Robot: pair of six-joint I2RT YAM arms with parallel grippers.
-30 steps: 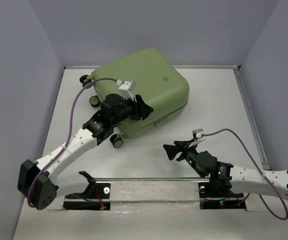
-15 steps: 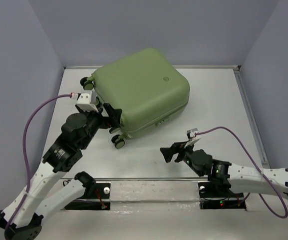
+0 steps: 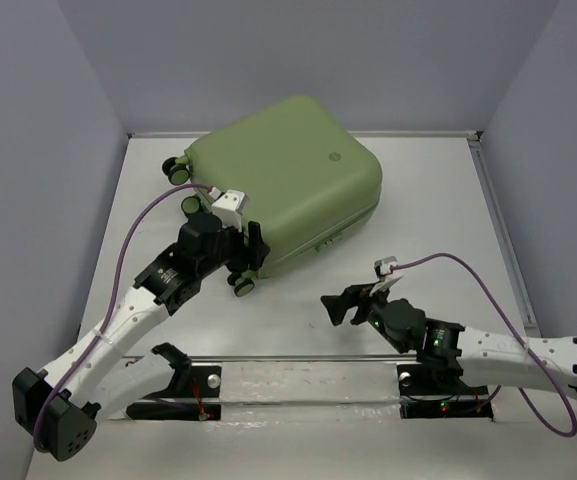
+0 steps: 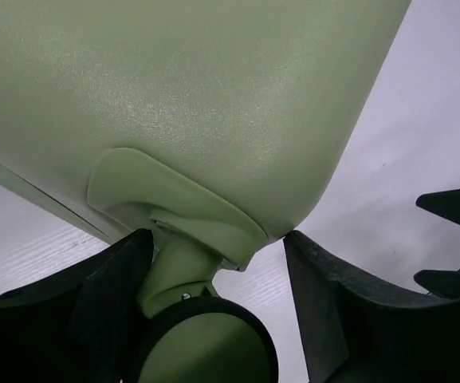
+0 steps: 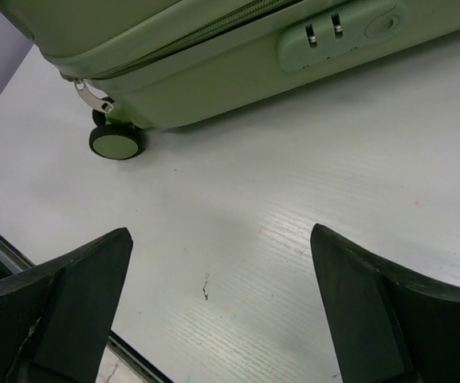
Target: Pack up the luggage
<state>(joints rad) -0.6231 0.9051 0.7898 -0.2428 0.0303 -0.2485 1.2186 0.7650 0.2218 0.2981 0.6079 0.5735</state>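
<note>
Overhead, we see the closed luggage (image 3: 288, 175) lying flat toward 12 o'clock on the worktop (image 3: 418, 210). We find the left gripper (image 3: 252, 250) at its 7 o'clock corner, jaws spread on either side of a wheel (image 4: 206, 343), not clamped on it. The right gripper (image 3: 340, 305) hangs at 5 o'clock, apart from the shell, jaws likewise released.
</note>
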